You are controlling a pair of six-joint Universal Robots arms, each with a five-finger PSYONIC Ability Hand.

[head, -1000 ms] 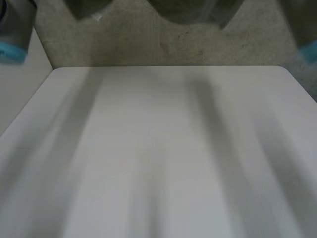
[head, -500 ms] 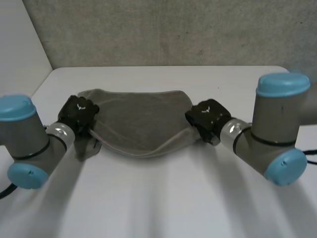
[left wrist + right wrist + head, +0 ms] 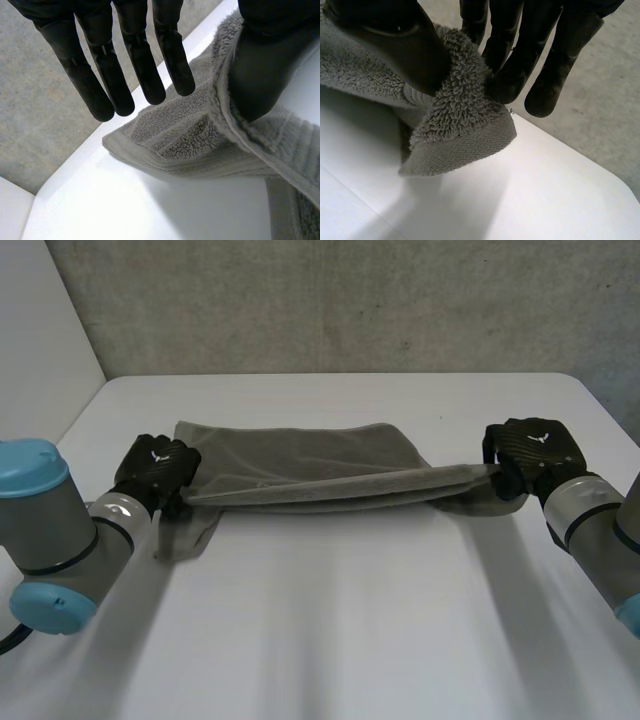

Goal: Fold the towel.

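A grey towel (image 3: 300,465) lies across the white table (image 3: 340,620), its near edge pulled into a straight ridge between both hands. My left hand (image 3: 155,468) is at the towel's left end. In its wrist view the fingers (image 3: 100,65) are straight and spread apart from the thumb (image 3: 255,75), and the towel (image 3: 190,145) hangs over the thumb. My right hand (image 3: 530,452) holds the right end lifted off the table. There the thumb (image 3: 395,45) and fingers (image 3: 515,60) pinch a corner of the towel (image 3: 460,125).
A rough grey wall (image 3: 330,300) stands behind the table's far edge, and a white panel (image 3: 40,360) stands at the left. Bare tabletop (image 3: 330,660) stretches in front of the towel, between my two arms.
My right hand has moved well to the right with its towel corner, drawing the sagging near edge out straight. The left hand has stayed about where it was.
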